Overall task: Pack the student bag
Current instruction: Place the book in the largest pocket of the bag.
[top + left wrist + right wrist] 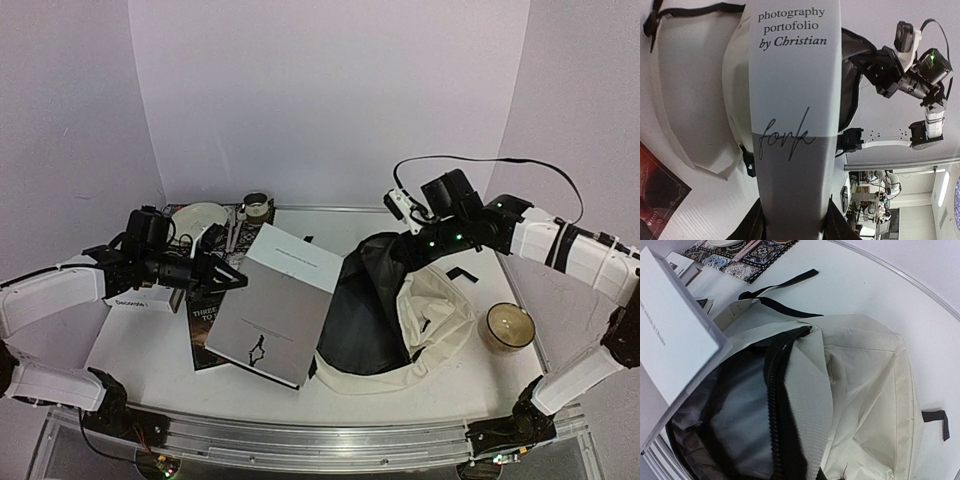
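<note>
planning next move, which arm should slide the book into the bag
Left: left gripper holds the white book tilted at the open student bag; right gripper pinches its rim open.

White table, aluminium rail along its near edge. Plain pale backdrop panels enclose far, left and right sides. Ceiling strip light lit in room beyond.

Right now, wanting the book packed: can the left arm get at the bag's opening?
Likely yes: right tool holds the student bag open; the white book in the left tool reaches its mouth unobstructed.
</note>
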Robot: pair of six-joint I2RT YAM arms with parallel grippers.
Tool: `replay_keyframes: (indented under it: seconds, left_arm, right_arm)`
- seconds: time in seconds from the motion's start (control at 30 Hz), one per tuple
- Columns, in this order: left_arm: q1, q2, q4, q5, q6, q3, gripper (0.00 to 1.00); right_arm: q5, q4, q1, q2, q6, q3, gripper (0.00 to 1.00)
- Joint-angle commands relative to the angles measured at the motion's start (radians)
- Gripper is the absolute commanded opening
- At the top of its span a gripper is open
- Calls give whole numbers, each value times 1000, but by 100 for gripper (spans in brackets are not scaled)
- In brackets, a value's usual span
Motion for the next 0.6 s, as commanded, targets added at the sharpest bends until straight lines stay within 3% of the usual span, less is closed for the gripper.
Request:
replay_keyframes:
  seconds: [0.0, 0.23, 0.57]
  left_arm:
    - [-89, -11, 31, -30, -26, 10, 33]
    - [-208, 110, 34, -56, 4, 87, 34]
    - [-227, 351, 8, -2, 78, 265, 33]
  right_arm:
    - [15, 27, -2, 24, -52, 82, 0]
    - [-74, 28, -2, 46, -62, 106, 0]
    - [-216, 28, 0, 10, -55, 87, 0]
